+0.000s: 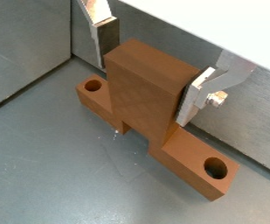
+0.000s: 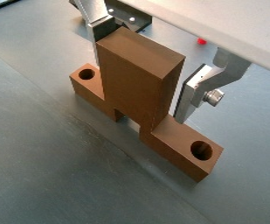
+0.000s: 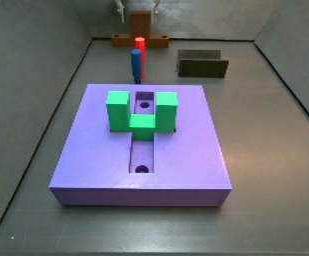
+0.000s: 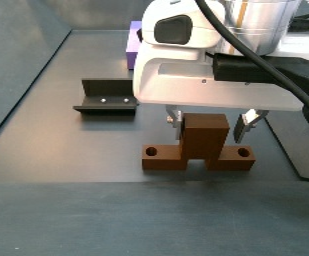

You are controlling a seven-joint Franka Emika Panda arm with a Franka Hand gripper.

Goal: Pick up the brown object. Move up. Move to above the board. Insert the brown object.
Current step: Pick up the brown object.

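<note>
Grey floor, brown object (image 2: 137, 96) standing between gripper (image 2: 148, 74) fingers (image 1: 199, 92), apart, flanking its upright.

Readable text: none that I can find in any view.
My gripper (image 4: 212, 122): white housing and silver fingers (image 1: 197, 91), no brand or number showing.
Brown object (image 2: 140, 83): plain faces, no label.
Board (image 3: 141, 150): plain purple, no markings.
Far corner in a side view: perhaps too small to be sure, but I read nothing there.
</note>
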